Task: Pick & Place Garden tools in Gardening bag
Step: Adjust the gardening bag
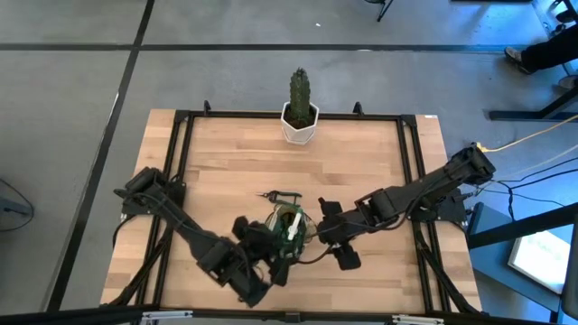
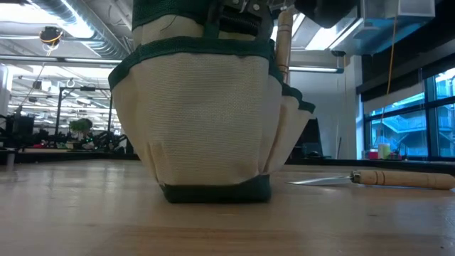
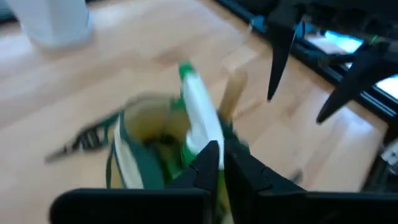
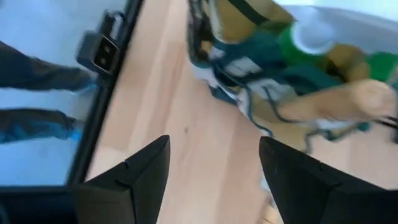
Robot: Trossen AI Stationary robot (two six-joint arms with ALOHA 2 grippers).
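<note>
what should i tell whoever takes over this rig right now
Left hand: shut, empty as far as shows, right over the gardening bag.
Right hand: open, empty, just beside the bag.
Done: green sprayer and one wooden-handled tool stand in the bag.
Left: a wooden-handled tool lies on the table beside the bag; the pruning shears lie just behind it, toward the cactus.
</note>
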